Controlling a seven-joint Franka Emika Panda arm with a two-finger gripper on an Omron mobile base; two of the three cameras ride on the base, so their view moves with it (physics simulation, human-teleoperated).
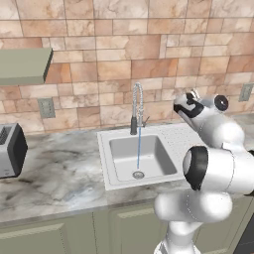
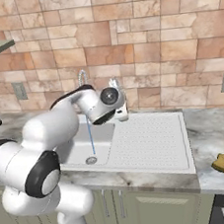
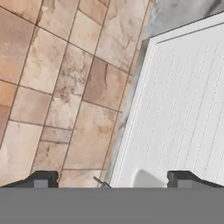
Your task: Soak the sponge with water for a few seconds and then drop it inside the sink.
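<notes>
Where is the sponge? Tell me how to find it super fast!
Start at the big pale sink set in the marble counter, with water running into its basin. Go past the ribbed drainboard to the counter on its right. Near the front edge lies the sponge, a small yellow-ochre block with a darker band, alone on the grey stone.

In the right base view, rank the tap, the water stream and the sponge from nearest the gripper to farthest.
1. tap: just behind the gripper, at the back rim of the sink.
2. water: left, falling into the basin.
3. sponge: far right, on the counter.
</notes>
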